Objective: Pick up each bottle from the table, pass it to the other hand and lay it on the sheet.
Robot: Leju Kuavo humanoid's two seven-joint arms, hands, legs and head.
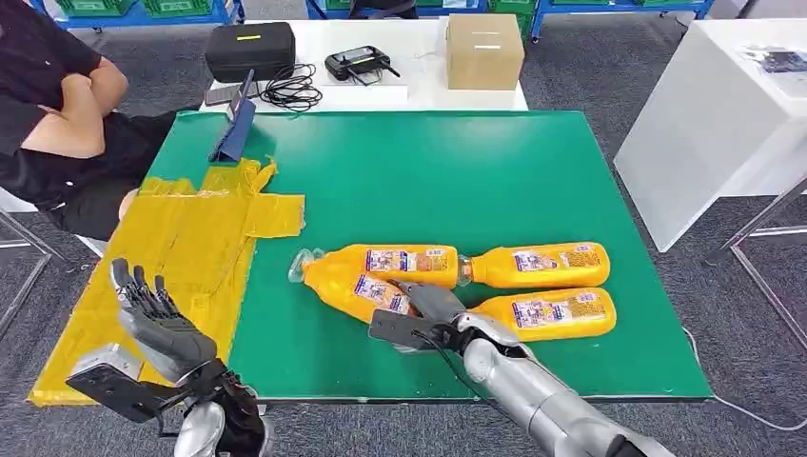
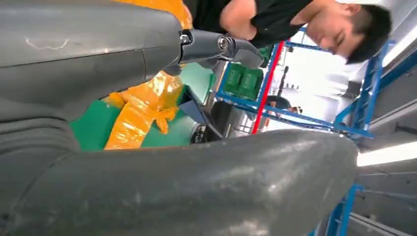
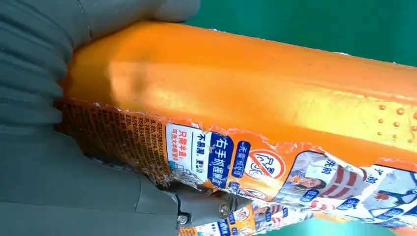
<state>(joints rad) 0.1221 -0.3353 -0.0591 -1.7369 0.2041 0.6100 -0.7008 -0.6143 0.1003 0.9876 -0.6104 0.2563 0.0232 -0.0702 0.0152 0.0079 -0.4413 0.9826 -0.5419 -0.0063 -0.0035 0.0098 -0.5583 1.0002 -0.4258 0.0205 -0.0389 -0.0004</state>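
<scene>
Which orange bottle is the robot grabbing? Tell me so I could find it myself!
Look at the green table, where four orange bottles lie in a bunch near the front edge. The grabbed bottle is the front left one, lying slanted while the others lie straight across. It is the one with the robot's right hand on it.
</scene>
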